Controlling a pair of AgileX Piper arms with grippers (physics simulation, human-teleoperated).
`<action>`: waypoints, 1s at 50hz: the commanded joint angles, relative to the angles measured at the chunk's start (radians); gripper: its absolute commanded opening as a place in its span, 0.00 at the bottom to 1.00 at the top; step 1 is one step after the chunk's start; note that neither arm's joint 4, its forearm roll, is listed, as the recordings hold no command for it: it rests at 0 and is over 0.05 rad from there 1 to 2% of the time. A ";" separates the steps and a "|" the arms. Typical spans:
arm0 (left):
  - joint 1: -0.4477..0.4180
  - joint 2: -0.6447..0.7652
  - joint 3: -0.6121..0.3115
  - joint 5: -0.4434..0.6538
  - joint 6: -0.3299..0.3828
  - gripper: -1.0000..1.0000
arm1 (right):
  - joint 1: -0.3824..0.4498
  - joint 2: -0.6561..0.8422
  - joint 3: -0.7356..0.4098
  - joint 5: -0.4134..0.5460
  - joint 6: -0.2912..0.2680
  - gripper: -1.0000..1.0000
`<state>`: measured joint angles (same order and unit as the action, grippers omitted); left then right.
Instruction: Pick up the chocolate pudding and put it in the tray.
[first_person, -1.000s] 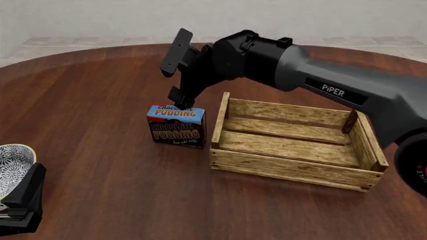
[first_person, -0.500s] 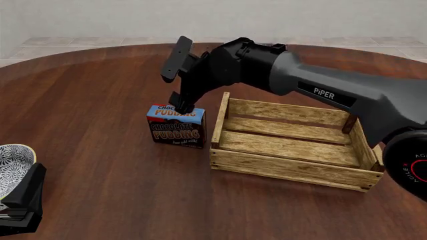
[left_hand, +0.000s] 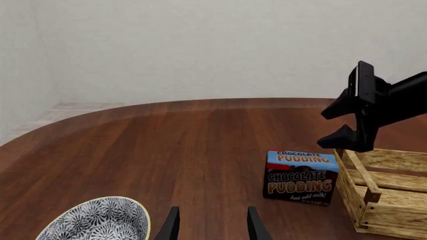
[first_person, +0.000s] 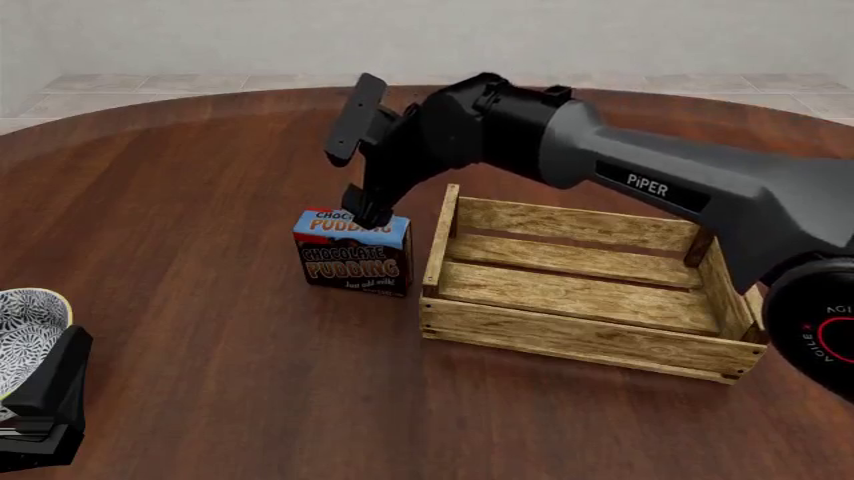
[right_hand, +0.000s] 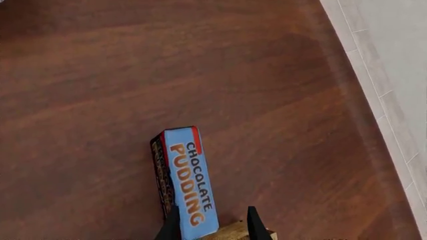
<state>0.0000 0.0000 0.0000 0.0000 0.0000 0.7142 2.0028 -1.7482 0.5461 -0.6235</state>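
Nearest the camera, the left gripper (first_person: 40, 405) sits low at the worktop's (first_person: 200, 300) near left edge beside a patterned bowl (first_person: 27, 325), parked out of the way; its wrist view shows its jaws spread with nothing between them, though only the fingertips (left_hand: 172, 227) are in frame. Further out, the tray (first_person: 587, 345) lies to the right with its slatted bottom bare, so the carry is not yet made. Just beside its left end board stands the pudding (first_person: 352, 252), upright on the worktop, lettering toward the camera. Above and slightly behind it hangs the right gripper (first_person: 363, 150), jaws spread and empty, pointing down at the carton's blue top, apparently lined up for a grasp from above. In the right wrist view the carton's near end is cut off at the frame edge, and the front view cannot show whether the lower finger touches the carton or clears it.
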 joint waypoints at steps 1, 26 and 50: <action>0.000 0.000 0.000 0.000 0.000 1.00 | 0.001 -0.004 -0.005 0.017 -0.013 1.00; 0.000 0.000 0.000 0.000 0.000 1.00 | 0.029 0.004 -0.013 0.047 -0.036 1.00; 0.000 0.000 0.000 0.000 0.000 1.00 | 0.019 0.016 -0.017 0.059 -0.074 1.00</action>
<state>0.0000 0.0000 0.0000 0.0000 0.0000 0.7325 2.0153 -1.7620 0.5994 -0.6861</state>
